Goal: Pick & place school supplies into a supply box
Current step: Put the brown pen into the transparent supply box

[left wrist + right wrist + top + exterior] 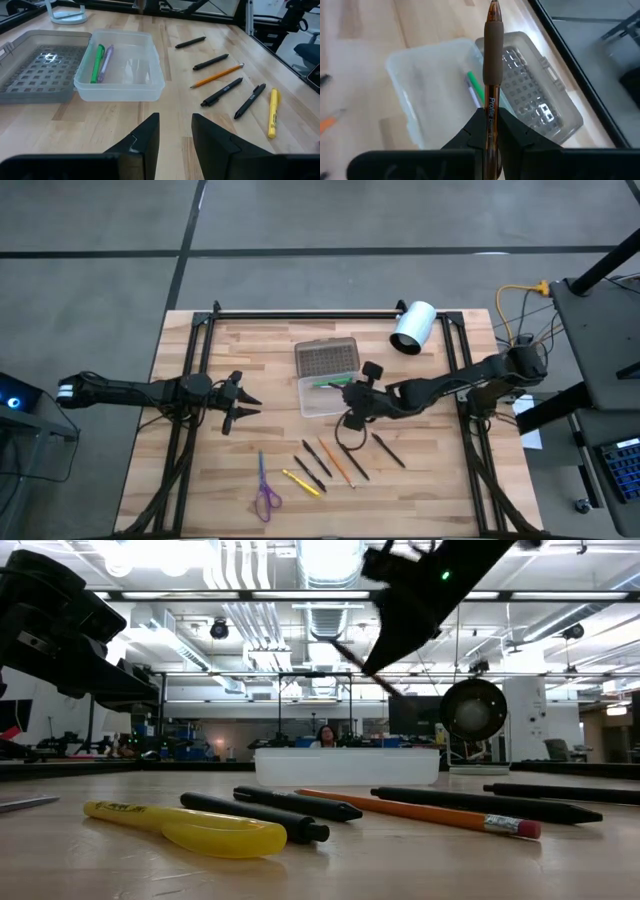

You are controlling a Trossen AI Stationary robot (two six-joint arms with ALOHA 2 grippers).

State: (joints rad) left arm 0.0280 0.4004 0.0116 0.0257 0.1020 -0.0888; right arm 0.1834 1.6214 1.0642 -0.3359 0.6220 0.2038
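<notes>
Our right claw is clamped on a brown-grip pen above the supply box; our left claw waits, fingers apart, over the surface.

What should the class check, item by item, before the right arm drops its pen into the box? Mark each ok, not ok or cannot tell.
1. Right hand shut on the pen: ok.
2. Pen over the clear box: cannot tell; the hand is beside its edge in the high view.
3. Box open, lid folded back: ok.
4. Room left in the box, only a green pen and a purple one inside: ok.
5. Left hand apart from the box: ok.
</notes>
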